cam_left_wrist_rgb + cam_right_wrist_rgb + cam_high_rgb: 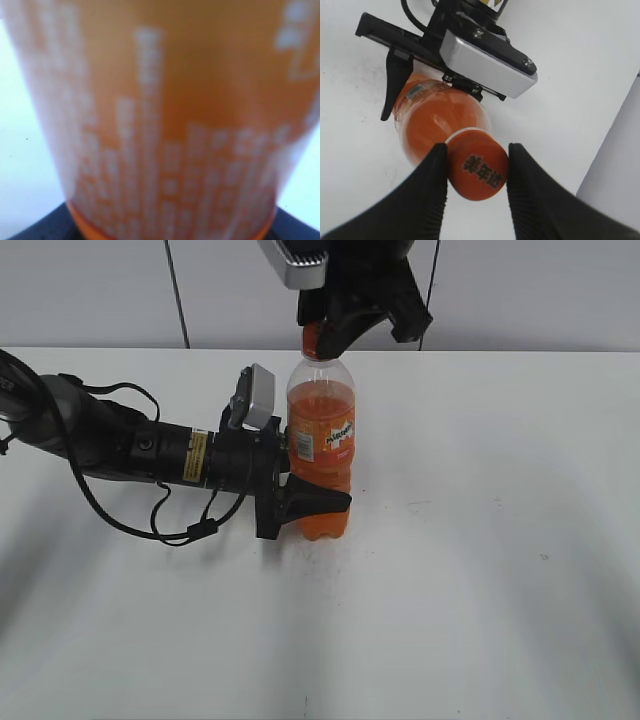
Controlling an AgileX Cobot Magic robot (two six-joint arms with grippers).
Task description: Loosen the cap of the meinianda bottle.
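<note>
Bottle (320,455), frame centre: left gripper (300,502) clamped on its body. Cap (478,170): right gripper (476,172) fingers pinch its sides. We judge we twist only the cap, keeping the body grip firm.

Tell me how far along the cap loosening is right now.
Done: the left gripper clamps the bottle upright on the table. In hand: the right gripper pinches the cap from above. Left: the twist; the cap looks fully seated.
</note>
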